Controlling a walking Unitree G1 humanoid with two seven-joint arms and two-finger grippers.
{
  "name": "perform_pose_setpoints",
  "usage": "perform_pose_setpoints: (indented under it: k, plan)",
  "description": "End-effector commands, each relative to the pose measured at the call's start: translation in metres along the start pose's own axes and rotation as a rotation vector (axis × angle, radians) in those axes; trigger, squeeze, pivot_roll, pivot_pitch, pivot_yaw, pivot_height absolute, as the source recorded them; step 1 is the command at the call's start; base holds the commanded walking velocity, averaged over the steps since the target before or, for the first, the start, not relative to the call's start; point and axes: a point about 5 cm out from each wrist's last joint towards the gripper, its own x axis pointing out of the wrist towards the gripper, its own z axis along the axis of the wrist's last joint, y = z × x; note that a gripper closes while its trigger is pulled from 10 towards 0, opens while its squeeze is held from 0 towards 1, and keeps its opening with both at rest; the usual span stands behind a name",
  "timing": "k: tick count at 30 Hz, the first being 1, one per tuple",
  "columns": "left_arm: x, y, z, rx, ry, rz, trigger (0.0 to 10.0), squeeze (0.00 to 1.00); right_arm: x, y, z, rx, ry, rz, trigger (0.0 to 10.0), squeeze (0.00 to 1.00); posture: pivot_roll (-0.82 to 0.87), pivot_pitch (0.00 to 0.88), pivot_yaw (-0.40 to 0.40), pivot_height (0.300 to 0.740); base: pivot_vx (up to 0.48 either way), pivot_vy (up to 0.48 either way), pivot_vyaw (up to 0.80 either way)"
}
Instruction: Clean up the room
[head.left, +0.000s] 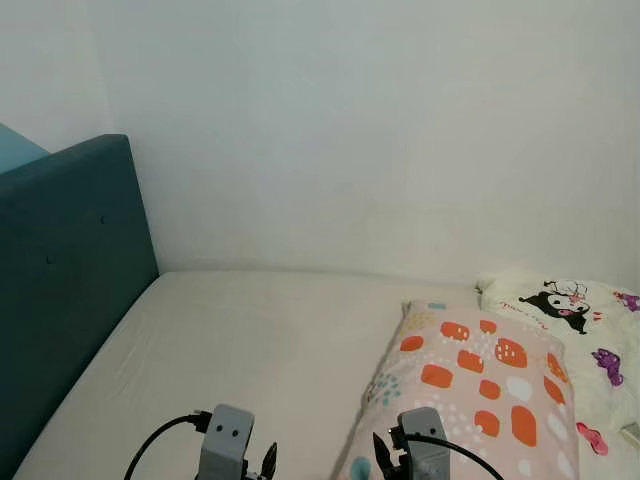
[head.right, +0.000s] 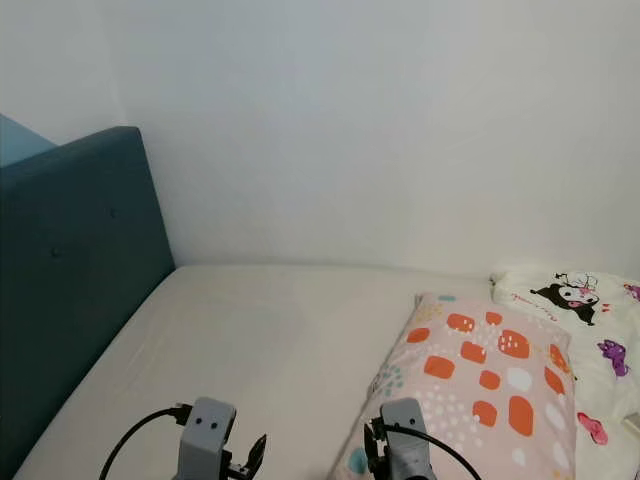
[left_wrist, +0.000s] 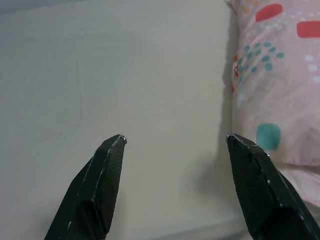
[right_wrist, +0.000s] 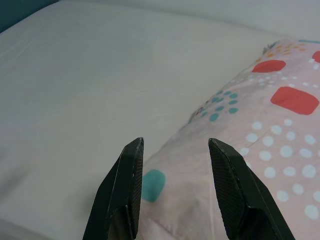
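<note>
A pink pillow (head.left: 470, 395) with orange and teal patches lies on the right half of a bed with a cream sheet (head.left: 240, 350). To its right rests a white quilt (head.left: 570, 310) printed with cartoon figures. My left gripper (left_wrist: 175, 142) hovers open over the bare sheet, just beside the pink pillow's (left_wrist: 272, 75) edge. My right gripper (right_wrist: 172, 145) is open too, its fingers (right_wrist: 127, 185) poised above the near corner of the pink pillow (right_wrist: 260, 140). Both wrists (head.left: 228, 440) show at the bottom of the eye views.
A dark teal headboard (head.left: 60, 280) stands along the bed's left side. A plain white wall (head.left: 380, 130) runs behind the bed. The left half of the mattress is bare sheet.
</note>
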Motion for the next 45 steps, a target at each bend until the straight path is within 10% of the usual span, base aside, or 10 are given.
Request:
perform_pose_setpoints:
  k: [1, 15, 45]
  plan:
    - [-0.0008, -0.0020, -0.0044, 0.006, 0.016, -0.006, 10.0, 0.00, -0.0015, -0.0033, -0.0029, 0.016, 0.008, -0.014, 10.0, 0.00, 0.00, 0.103, -0.033, 0.740, 0.000, -0.480, 0.00]
    - [-0.0011, -0.0010, -0.0041, 0.000, 0.015, 0.002, 10.0, 0.00, -0.0015, -0.0032, -0.0031, 0.015, 0.011, -0.013, 10.0, 0.00, 0.00, 0.106, -0.034, 0.740, 0.000, -0.480, 0.00]
    - [0.0031, 0.0044, -0.0003, 0.008, -0.010, 0.056, 10.0, 0.00, -0.0001, -0.0050, -0.0019, 0.016, 0.003, -0.023, 10.0, 0.00, 0.00, 0.086, -0.026, 0.740, 0.000, 0.144, 0.00]
